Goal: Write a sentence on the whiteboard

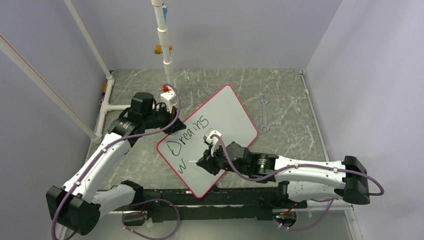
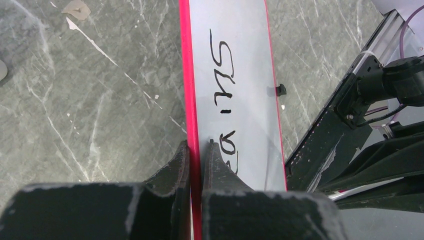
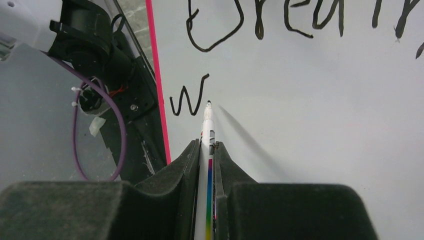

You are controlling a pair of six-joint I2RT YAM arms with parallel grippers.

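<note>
Left jaws: narrow, pinched on the red rim of the whiteboard, one finger on each face of the edge.
Right jaws: narrow, gripping a white marker with a rainbow stripe. Barrel mostly buried between the fingers, rear end out of frame.

Whiteboard: askew over the grey marbled surface, between the two arms, near corner over the black rail at the arm bases. Lifted at the held edge.

Sentence: "Dreams" complete in black, with a lone "W" beneath. Marker tip just right of the "W", just short of its own shadow on the board.

Hidden or cut off:
- From above: right jaws mostly covered by the wrist of the right arm.
- Left wrist view: board seen nearly edge-on, only the last letters of "Dreams" showing, foreshortened, the lowest partly behind a finger.
- Right wrist view: tops of "Dreams" clipped by the frame edge.

Also present: wrench on the surface right of the board, apart from it.
</note>
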